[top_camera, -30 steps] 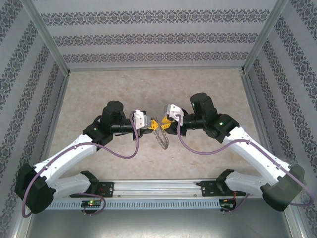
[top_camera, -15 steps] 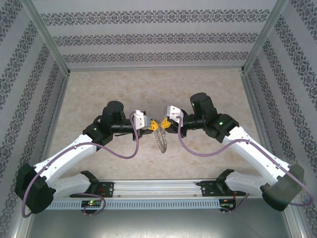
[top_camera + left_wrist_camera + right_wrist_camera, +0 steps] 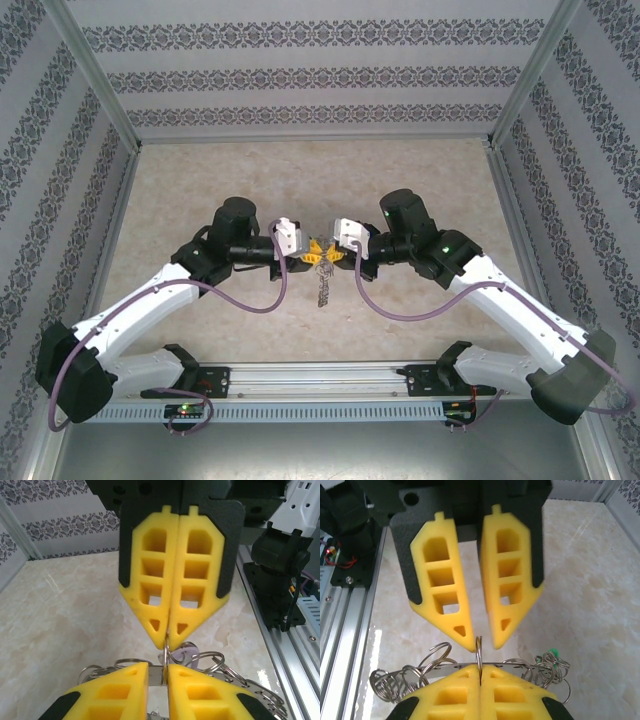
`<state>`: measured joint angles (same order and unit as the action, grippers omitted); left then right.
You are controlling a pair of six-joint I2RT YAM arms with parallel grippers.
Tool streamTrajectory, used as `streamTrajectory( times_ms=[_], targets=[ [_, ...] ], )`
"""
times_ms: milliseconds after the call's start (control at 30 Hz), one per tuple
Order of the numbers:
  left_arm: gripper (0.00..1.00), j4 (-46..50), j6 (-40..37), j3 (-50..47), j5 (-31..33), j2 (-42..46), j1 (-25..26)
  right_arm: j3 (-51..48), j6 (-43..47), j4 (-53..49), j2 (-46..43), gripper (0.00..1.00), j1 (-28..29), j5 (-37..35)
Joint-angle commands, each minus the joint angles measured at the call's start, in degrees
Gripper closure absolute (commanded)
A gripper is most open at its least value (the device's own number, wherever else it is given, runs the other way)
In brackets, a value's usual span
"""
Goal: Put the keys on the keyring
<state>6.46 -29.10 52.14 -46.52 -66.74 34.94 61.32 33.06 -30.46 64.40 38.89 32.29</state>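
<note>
Left arm swung inward; left gripper point(image 3: 481, 640) jaws eased slightly apart around ring wire; right gripper point(image 3: 167, 630) pinches keyring point(image 3: 322, 284), cluster dangling toward 6 o'clock below them. Likely light, floppy, slippery: grip bare stiff wire, not loose loops.

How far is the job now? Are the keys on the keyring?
Done: the keyring hangs between both grippers. In hand: the right gripper is shut on its ring; the left gripper stands slightly open around it. Left: a green key sits among the loops, but whether it is threaded is unclear.
</note>
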Motion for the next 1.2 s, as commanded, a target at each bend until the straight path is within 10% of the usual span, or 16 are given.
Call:
streamTrajectory(
  times_ms=[0,867,1167],
  targets=[
    [0.80,7.55,-4.87,4.49,-1.56,-1.15,0.85,3.48,2.49,-3.56,-0.05,1.00,1.50,-3.18],
    [0.79,12.36,-7.68,9.03,-2.32,-5.50,1.65,4.40,-0.07,-3.86,2.05,1.00,4.96,-8.30],
    [1.00,13.48,-8.97,8.95,-0.47,-5.36,1.89,4.11,-1.25,-3.50,1.70,1.00,5.14,-9.18]
  ],
)
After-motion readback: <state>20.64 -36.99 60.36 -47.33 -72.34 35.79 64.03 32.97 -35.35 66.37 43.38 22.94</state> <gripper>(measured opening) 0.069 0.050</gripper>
